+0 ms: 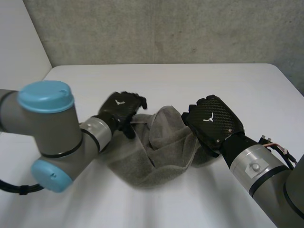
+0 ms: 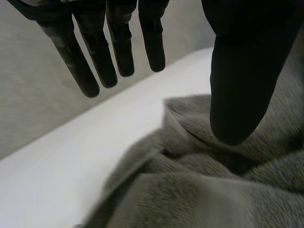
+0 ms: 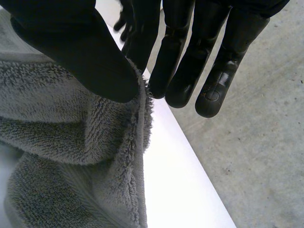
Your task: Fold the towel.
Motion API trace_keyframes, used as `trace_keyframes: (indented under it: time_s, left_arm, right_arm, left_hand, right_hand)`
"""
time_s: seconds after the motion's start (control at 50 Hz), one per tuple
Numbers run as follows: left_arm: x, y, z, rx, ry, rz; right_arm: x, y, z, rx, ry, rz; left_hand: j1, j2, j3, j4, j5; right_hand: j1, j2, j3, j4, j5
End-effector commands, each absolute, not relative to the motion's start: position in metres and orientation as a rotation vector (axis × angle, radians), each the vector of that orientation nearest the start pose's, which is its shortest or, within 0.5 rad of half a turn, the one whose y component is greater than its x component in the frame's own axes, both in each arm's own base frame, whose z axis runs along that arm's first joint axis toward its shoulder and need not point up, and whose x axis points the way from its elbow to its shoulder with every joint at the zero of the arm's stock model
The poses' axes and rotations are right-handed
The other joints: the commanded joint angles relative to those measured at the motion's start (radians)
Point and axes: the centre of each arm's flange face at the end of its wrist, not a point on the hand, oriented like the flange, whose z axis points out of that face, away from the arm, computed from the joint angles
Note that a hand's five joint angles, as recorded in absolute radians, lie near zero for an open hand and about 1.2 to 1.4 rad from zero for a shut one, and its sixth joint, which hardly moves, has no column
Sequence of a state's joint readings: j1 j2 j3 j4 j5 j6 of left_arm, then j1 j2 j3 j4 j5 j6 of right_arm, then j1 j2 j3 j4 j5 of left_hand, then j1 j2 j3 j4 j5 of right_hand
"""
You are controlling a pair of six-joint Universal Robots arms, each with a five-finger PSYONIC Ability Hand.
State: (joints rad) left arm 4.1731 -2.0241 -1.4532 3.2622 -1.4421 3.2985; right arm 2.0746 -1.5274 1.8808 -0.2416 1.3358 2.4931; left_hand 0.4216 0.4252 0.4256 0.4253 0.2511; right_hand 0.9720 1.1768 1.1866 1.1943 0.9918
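We see towel (image 1: 166, 147) bunched on desk (image 1: 190, 80); left robot hand (image 1: 122, 107) open over one edge, right robot hand (image 1: 213, 121) pinching opposite edge.

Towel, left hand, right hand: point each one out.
towel (image 1: 164, 156), head view, middle of the bunched cloth
left hand (image 1: 121, 107), head view, back of the hand
right hand (image 1: 213, 119), head view, back of the hand

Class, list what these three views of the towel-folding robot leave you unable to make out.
Head view: the towel is bunched, and the left hand and right hand cover parts of its edge, so its corners cannot be found.
Left wrist view: the thumb hides whether it touches the towel beneath.
Right wrist view: the towel is cut off by the frame, so its full spread is unseen.
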Motion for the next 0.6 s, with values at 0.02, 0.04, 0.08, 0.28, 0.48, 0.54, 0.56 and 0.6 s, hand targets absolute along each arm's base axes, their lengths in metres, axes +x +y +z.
trace_keyframes:
  time_s: [0.02, 0.04, 0.08, 0.28, 0.48, 0.54, 0.56, 0.6]
  left_arm:
    - [-0.332, -0.265, 0.152, 1.399, 2.469, -1.920]
    - [-0.332, -0.267, 0.146, 1.439, 2.433, -1.894]
    - [-0.333, -0.269, 0.140, 1.473, 2.401, -1.876]
    - [-0.336, -0.276, 0.123, 1.510, 2.361, -1.831]
    - [-0.334, -0.274, 0.124, 1.510, 2.364, -1.821]
    - [-0.333, -0.272, 0.128, 1.502, 2.360, -1.823]
    - [-0.333, -0.272, 0.128, 1.502, 2.360, -1.823]
    - [-0.329, -0.269, 0.136, 1.472, 2.343, -1.832]
  right_arm:
    - [0.271, -0.176, 0.220, -1.446, 1.795, -2.016]
    - [0.271, -0.176, 0.220, -1.446, 1.795, -2.016]
    - [0.270, -0.175, 0.217, -1.449, 1.805, -2.004]
    - [0.269, -0.172, 0.211, -1.454, 1.821, -1.981]
    - [0.268, -0.174, 0.210, -1.452, 1.830, -1.983]
    - [0.268, -0.175, 0.211, -1.448, 1.837, -1.989]
    - [0.268, -0.176, 0.211, -1.445, 1.838, -1.991]
    - [0.268, -0.176, 0.211, -1.446, 1.839, -1.989]
  left_hand:
    - [0.288, 0.284, 0.284, 0.284, 0.284]
    - [0.288, 0.284, 0.284, 0.284, 0.284]
    - [0.285, 0.282, 0.281, 0.281, 0.281]
    - [0.464, 0.461, 0.460, 0.461, 0.460]
    - [0.836, 0.832, 0.832, 0.832, 0.832]
    - [0.951, 0.948, 0.947, 0.948, 0.947]
    - [0.952, 0.948, 0.948, 0.948, 0.948]
    - [0.943, 0.939, 0.939, 0.939, 0.939]
  right_hand:
    - [0.424, 0.219, 0.210, 0.202, 0.230]
    - [0.424, 0.219, 0.210, 0.202, 0.230]
    - [0.424, 0.219, 0.210, 0.202, 0.230]
    - [0.424, 0.219, 0.210, 0.202, 0.230]
    - [0.424, 0.219, 0.210, 0.202, 0.230]
    - [0.424, 0.219, 0.210, 0.202, 0.230]
    - [0.424, 0.219, 0.210, 0.202, 0.230]
    - [0.424, 0.219, 0.210, 0.202, 0.230]
